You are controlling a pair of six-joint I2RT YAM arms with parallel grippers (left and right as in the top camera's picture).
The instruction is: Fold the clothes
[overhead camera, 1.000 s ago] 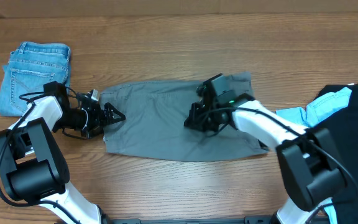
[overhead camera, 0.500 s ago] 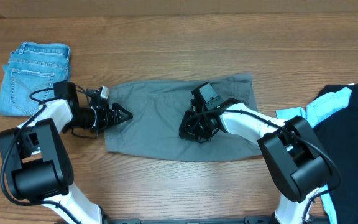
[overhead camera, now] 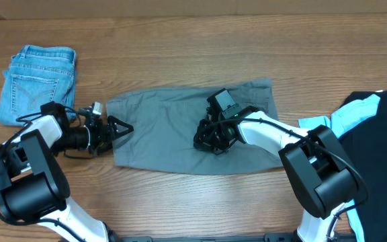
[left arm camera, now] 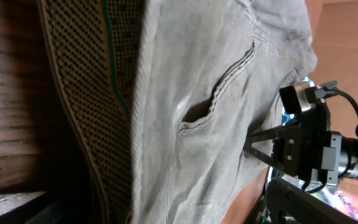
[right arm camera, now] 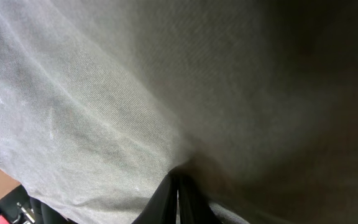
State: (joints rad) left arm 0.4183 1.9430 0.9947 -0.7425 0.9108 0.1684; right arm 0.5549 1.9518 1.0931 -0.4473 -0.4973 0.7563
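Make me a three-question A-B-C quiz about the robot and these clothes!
1. Where do the blue jeans lie in the overhead view? A upper left B middle C lower right
2. What colour are the shorts spread in the middle? A red B yellow C grey
3. The right gripper is: A wide open B pinched shut on the shorts C holding the jeans
Answers: 1 A, they sit folded in the upper left. 2 C, the cloth is plain grey. 3 B, the right wrist view shows its tips together in puckered fabric.
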